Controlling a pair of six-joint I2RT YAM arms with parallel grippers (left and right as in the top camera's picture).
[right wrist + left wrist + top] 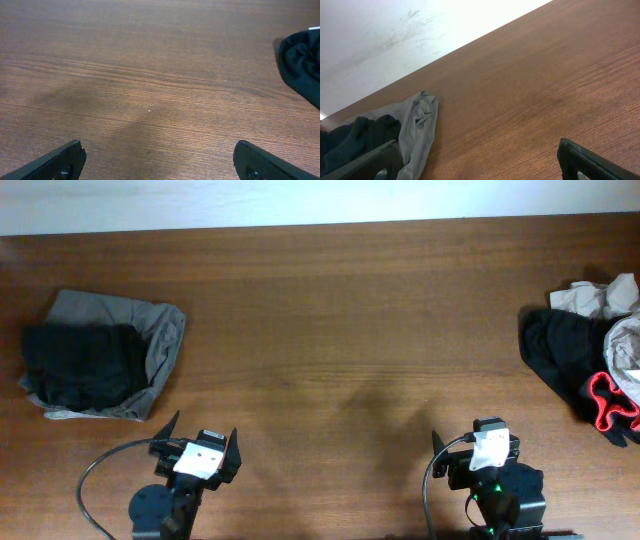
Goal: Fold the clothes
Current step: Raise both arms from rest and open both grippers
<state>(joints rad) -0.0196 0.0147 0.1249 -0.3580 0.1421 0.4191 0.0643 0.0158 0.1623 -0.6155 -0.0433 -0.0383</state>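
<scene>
A loose pile of clothes (pixel 585 355) lies at the table's right edge: black fabric with a bright red-orange lining (pixel 603 398), grey and beige pieces on top. A black part of it shows in the right wrist view (pixel 302 62). A folded stack (pixel 100 355) lies at the left: a black garment (pixel 80 365) on a grey one (pixel 160 340). It also shows in the left wrist view (pixel 420 125). My left gripper (pixel 200 442) is open and empty near the front edge, below the stack. My right gripper (pixel 478 442) is open and empty near the front edge, left of the pile.
The brown wooden table (pixel 340 320) spans the view. A white wall (pixel 300 200) runs along its far edge. Black cables loop from both arm bases at the front edge.
</scene>
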